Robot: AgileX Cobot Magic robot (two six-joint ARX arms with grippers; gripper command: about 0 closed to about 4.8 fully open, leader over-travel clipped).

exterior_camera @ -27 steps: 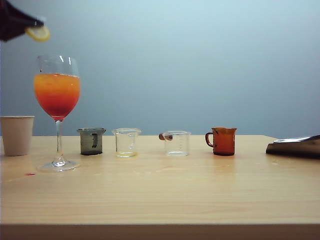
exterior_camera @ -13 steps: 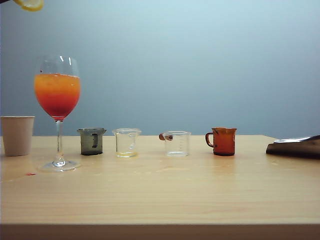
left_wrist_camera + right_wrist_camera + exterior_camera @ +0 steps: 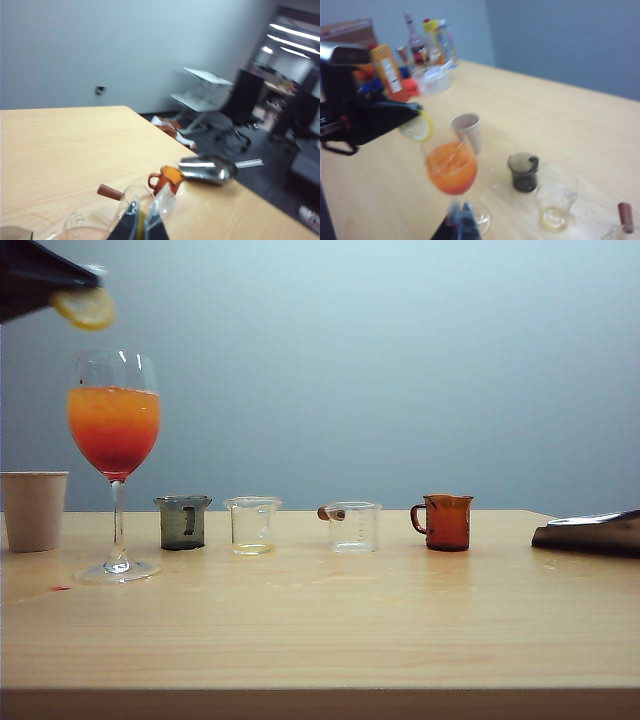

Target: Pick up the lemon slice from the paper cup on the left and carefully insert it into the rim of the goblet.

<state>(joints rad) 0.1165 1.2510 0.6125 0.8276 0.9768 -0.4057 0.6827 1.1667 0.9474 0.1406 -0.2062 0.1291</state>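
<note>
The light wooden table (image 3: 330,620) is carrying a row: paper cup (image 3: 33,510) left of the goblet (image 3: 115,455), then right of it a smoky beaker (image 3: 183,522), two clear beakers (image 3: 253,525), an amber mug (image 3: 445,522) and a metal scoop.

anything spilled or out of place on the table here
One small thing: a red spot on the wooden table, in front of the paper cup, looks like a drip. Otherwise the goblet stands upright, and the left pincer holds the lemon slice above its rim. The right pincer is shut.
</note>
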